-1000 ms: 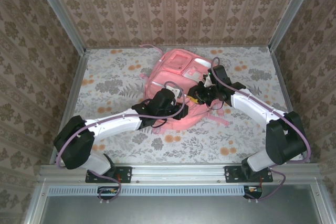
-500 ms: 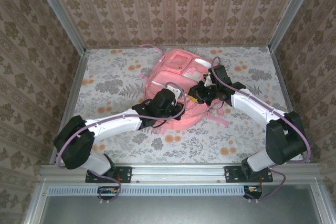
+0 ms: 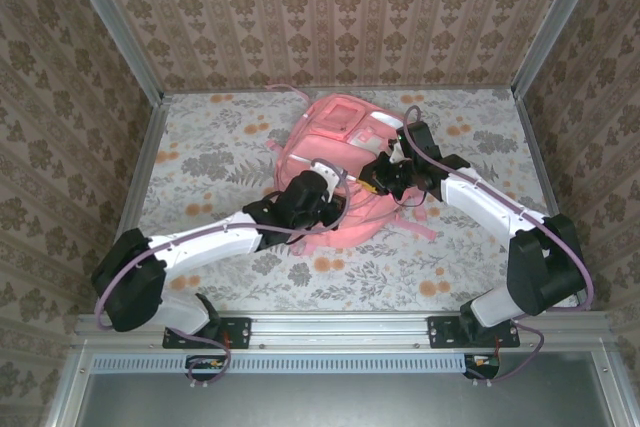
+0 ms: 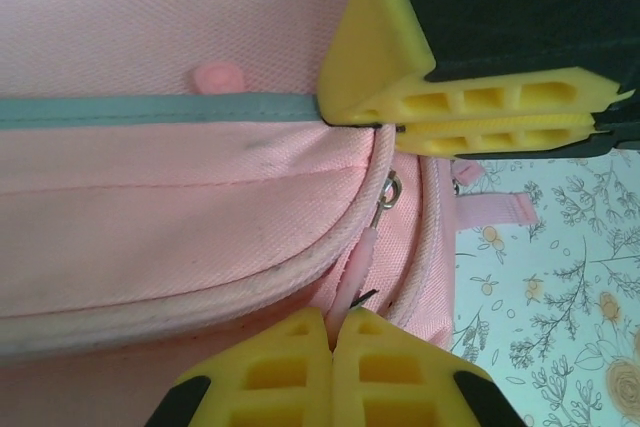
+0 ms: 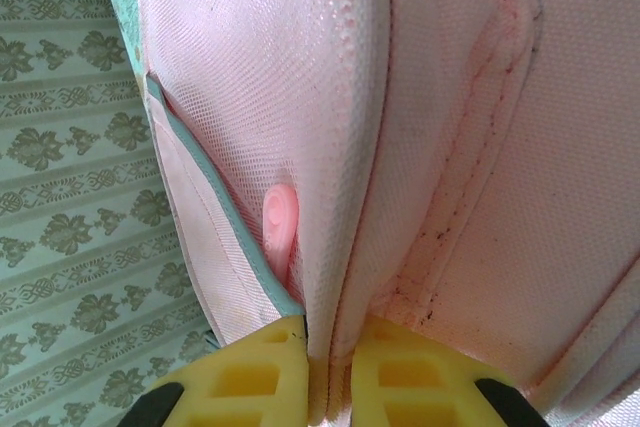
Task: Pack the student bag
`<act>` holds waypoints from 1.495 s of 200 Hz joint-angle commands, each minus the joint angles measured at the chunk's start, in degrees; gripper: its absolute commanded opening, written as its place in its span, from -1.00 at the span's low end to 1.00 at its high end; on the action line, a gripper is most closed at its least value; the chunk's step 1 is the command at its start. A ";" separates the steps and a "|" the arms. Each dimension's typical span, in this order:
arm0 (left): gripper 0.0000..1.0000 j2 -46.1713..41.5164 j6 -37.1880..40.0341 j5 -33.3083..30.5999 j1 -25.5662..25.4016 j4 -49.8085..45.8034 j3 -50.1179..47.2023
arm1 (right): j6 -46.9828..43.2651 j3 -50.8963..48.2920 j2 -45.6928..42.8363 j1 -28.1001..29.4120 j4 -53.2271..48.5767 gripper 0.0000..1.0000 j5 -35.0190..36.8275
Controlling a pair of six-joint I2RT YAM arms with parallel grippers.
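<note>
**Left gripper** (image 4: 331, 329): yellow fingers pressed together, pinching a pink zip pull (image 4: 358, 262) of the student bag (image 3: 345, 132). The pull's metal ring (image 4: 388, 188) lies just beyond the fingertips, on the bag's curved piping.

**Right gripper** (image 5: 328, 352): fingers slightly apart, with a raised fold of the bag's pink fabric between them. In the left wrist view its two yellow fingers (image 4: 470, 107) are at the bag's seam just above the ring, opposite the left gripper.

**Surroundings:**
- The bag lies flat, and the floral table cover (image 3: 220, 157) shows on every side of it.
- Both arms reach over the bag's near half. The left gripper and the right gripper are close together near the bag's middle.
- A grey-green stripe (image 4: 150, 109) runs across the bag's front, with a small pink zip pull just above it.
- Patterned wallpaper (image 5: 60, 147) stands behind the bag.

**Count:** two grippers, one bag, two zip pulls, one ring, one stripe.
</note>
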 commanded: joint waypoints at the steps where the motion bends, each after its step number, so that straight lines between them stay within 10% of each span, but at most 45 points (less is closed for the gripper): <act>1: -1.00 -2.98 0.50 -8.94 0.73 -6.19 -1.65 | -1.14 2.00 -2.49 -0.48 -1.49 -0.75 1.23; 72: -1.00 -6.51 -0.68 -2.60 1.28 -6.33 -4.10 | -1.10 2.05 -1.67 -0.56 -0.27 -0.76 -0.58; 107: -0.41 -5.82 -1.27 5.67 1.34 0.75 -3.12 | -0.52 1.85 -1.73 -0.51 0.37 -0.77 -2.79; 163: -0.18 -1.10 0.65 4.61 0.27 -3.13 3.71 | -0.26 1.73 -1.49 -0.47 0.81 -0.77 -3.50; 299: -0.14 2.87 -1.95 2.30 -0.64 -8.56 9.03 | 0.90 1.61 -1.67 -0.38 1.77 -0.77 -4.55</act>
